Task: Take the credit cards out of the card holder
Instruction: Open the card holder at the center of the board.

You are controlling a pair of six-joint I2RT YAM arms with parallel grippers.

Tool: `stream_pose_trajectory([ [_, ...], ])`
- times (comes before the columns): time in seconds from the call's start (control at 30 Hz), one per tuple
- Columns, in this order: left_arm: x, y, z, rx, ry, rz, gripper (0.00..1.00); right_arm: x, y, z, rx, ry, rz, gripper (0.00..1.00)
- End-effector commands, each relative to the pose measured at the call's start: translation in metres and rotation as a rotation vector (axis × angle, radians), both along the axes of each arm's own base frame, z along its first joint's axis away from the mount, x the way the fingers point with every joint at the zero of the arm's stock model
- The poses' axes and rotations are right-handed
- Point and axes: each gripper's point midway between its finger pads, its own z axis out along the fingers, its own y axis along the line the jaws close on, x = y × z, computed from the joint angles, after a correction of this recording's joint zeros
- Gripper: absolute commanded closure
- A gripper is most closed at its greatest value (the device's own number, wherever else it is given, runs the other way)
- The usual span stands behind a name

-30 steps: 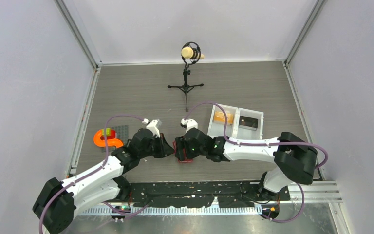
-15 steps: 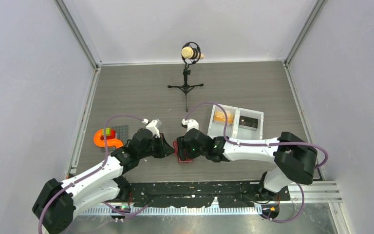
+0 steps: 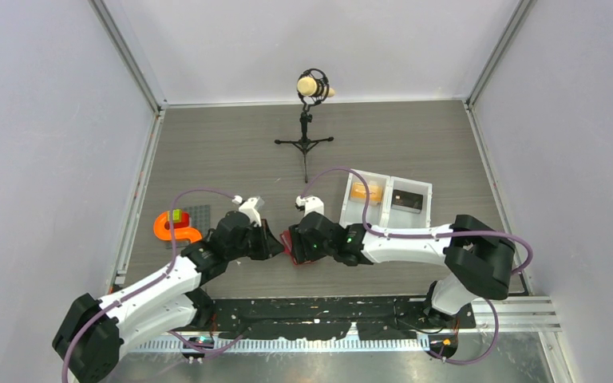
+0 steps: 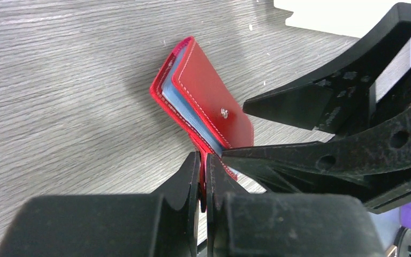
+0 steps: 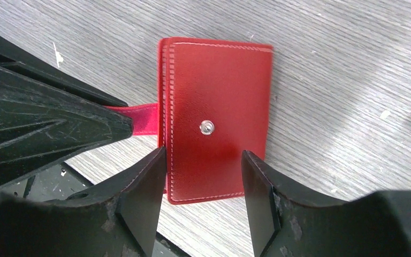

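Look for the card holder [image 3: 294,254] just off the near corner of the white tray [image 3: 386,214], on the side facing the left arm, shut and tipped up at an angle rather than flat on the table [image 3: 231,152]. No credit cards on show: only the layered pale blue pockets [image 4: 172,88] along the open edge. Find the left gripper [image 4: 202,160] on the far side of the holder from the tray, jaws pressed fully together on the red strap [image 5: 142,119] coming off that open edge, unsnapped from the silver stud [image 5: 207,127] in the middle of the front cover. Find the right gripper [image 5: 202,160] coming in from the tray side, jaws parted and holding nothing, hanging over the near end of the cover with a gap a little narrower than the cover's short side. Cannot tell from either wrist view whether touching the leather or just clear of it. Read the long axis as running straight away from the right jaws, in line with the reach, so closing across the short side; one fingertip [image 5: 150,176] right at the pocket edge, the other over the cover nearer the spine. Judge both arms equally close, yet only the right free to work. Probably calls for slipping that fingertip under the cover at the pocket edge and folding it back over the spine, with the left pinch as anchor; risks dragging the whole holder instead.
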Motion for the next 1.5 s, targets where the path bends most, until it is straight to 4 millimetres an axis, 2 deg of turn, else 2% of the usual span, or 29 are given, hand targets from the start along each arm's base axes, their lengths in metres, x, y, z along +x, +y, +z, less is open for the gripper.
stream_pose_trajectory([
  [0.0, 0.001, 0.012, -0.002, 0.056, -0.015, 0.023, 1.0, 0.012, -0.003, 0.027, 0.021, -0.073, -0.05, 0.41],
  [0.3, -0.005, 0.033, -0.02, 0.149, -0.007, 0.046, 1.0, 0.011, -0.028, 0.026, -0.002, -0.099, -0.086, 0.43],
  [0.6, -0.008, 0.042, -0.027, 0.197, 0.01, 0.066, 1.0, 0.022, -0.045, 0.021, -0.037, -0.105, -0.124, 0.46],
  [0.7, -0.006, 0.051, -0.03, 0.242, 0.03, 0.111, 0.99, 0.022, -0.05, 0.019, -0.045, -0.102, -0.135, 0.46],
  [0.87, -0.005, 0.055, -0.028, 0.251, 0.052, 0.154, 0.8, 0.024, -0.056, 0.028, -0.055, -0.111, -0.154, 0.48],
  [0.97, 0.0, 0.047, -0.018, 0.203, 0.032, 0.152, 0.74, 0.024, -0.057, 0.037, -0.059, -0.116, -0.158, 0.48],
  [1.03, -0.003, 0.047, -0.019, 0.203, 0.045, 0.144, 0.71, 0.024, -0.058, 0.046, -0.058, -0.118, -0.155, 0.48],
  [1.23, -0.003, 0.045, -0.022, 0.203, 0.05, 0.139, 0.71, 0.024, -0.049, 0.085, 0.029, -0.15, -0.139, 0.44],
  [1.37, -0.004, 0.043, -0.023, 0.192, 0.051, 0.128, 0.85, 0.015, -0.023, 0.115, 0.159, -0.184, -0.056, 0.46],
  [1.47, -0.004, 0.04, -0.022, 0.174, 0.044, 0.121, 0.96, 0.001, 0.002, 0.125, 0.235, -0.169, 0.039, 0.47],
])
